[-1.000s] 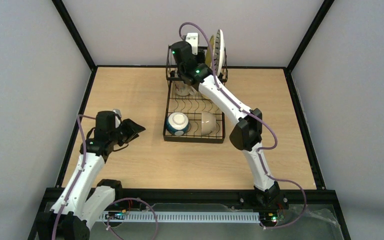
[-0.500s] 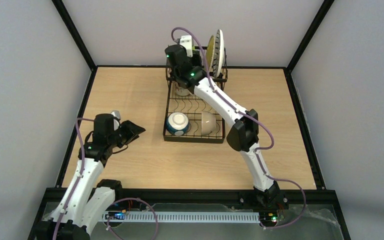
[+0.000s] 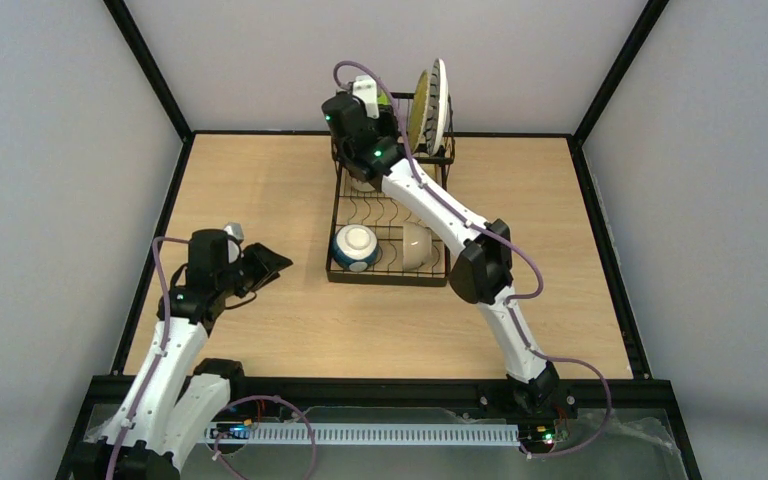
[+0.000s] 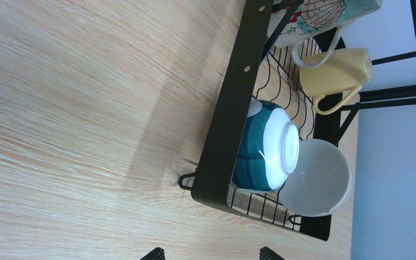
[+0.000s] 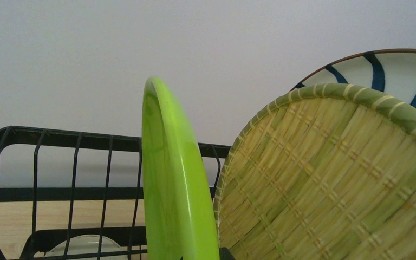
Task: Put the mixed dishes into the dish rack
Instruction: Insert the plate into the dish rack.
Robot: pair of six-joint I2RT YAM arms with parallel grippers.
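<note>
From above: right hand [image 3: 380,103] up at top basket of black wire dish rack [image 3: 385,282]; left hand [image 3: 260,265] wide open, far off.
Left wrist: blue-and-white bowl [image 4: 265,146] lying in rack.
Right wrist: pinching bright green round plate [image 5: 173,179], upright, edge-on, beside woven yellow plate [image 5: 325,179].

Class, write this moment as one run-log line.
left tool open above table | right tool grips green plate on edge in rack's top basket, beside woven plate | bowls, mugs racked below
</note>
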